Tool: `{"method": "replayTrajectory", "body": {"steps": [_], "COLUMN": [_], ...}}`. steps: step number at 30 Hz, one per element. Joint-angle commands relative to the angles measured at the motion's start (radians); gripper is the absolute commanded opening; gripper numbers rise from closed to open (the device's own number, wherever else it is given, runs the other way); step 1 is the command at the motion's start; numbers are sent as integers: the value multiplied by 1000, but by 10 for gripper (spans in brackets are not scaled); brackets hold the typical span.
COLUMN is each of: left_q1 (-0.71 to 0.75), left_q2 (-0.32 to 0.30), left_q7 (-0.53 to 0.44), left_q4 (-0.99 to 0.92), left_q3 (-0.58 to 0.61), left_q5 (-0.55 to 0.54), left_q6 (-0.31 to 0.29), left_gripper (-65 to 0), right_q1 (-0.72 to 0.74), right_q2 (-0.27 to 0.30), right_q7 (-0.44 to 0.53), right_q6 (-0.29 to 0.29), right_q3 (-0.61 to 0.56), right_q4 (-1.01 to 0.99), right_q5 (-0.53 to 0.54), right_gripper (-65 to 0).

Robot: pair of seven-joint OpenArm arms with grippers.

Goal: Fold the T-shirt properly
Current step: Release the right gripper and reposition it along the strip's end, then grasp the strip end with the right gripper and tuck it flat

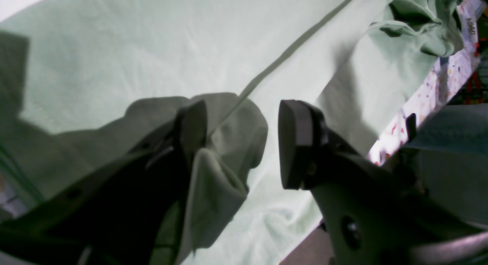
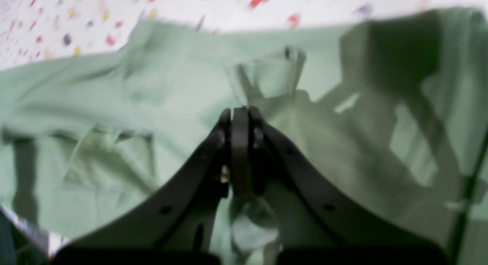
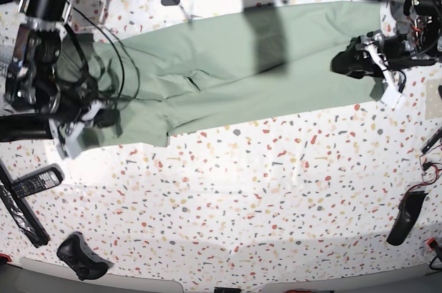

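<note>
The T-shirt (image 3: 228, 72) lies spread in a long band along the far edge of the speckled table (image 3: 262, 203), reaching from the far-left corner region nearly to the far-right edge; the near half of the table carries none of it. Judged properties: thin, light, limp cloth, no stiffness, drapes and bunches at once, likely to slide a little on the smooth tabletop. Best purchase looks to be a hem or corner pinch taking both layers, since a mid-panel pinch would only raise a peak. Right gripper (image 2: 240, 112), at the table's left edge in the base view: fingers fully together, a small fold of cloth bunched at the tips and behind them, so it appears pinched onto the shirt's end. Left gripper (image 1: 240, 143), at the far-right edge: fingers clearly parted, a hump of cloth standing between them; nothing clamped. Both arms are held well above the table, forearms reaching inward over opposite shirt ends.
</note>
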Motion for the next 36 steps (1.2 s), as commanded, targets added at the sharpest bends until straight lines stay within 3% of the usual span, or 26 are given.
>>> {"method": "replayTrajectory", "body": {"steps": [1,6,10,16,21,23,26,27,29,31,36], "left_q1": [-11,-11,-11,-11,-11,-11,-11,-11,-11,-11,-11], "left_q2": [-14,-14,-14,-15,-14,-14,-14,-14,-14,-14,-14], "left_q7": [-8,-8,-8,-8,-8,-9,-9,-9,-9,-9,-11], "left_q4": [18,18,18,18,18,18,18,18,18,18,18], "left_q3": [-6,-6,-6,-6,-6,-6,-6,-6,-6,-6,-6], "left_q5": [-21,-21,-21,-21,-21,-21,-21,-21,-21,-22,-21], "left_q6": [-8,-8,-8,-8,-8,-8,-8,-8,-8,-8,-8], "left_gripper": [-371,-371,-371,-371,-371,-371,-371,-371,-371,-371,-371], "right_q1": [-13,-184,-293,-386,-422,-415,-397,-388,-363,-335,-262], "right_q2": [18,33,82,178,216,216,215,215,209,204,167], "right_q7": [9,10,16,49,114,161,196,200,218,241,258], "right_q6": [9,9,9,9,9,9,9,9,9,9,9], "right_q3": [5,5,5,5,5,5,5,5,5,5,-24], "right_q4": [49,217,310,333,333,334,334,334,334,334,334], "right_q5": [32,42,41,-8,-77,-70,58,98,119,111,18], "right_gripper": [-650,-650,-650,-650,-650,-650,-650,-636,-522,-454,-435]}}
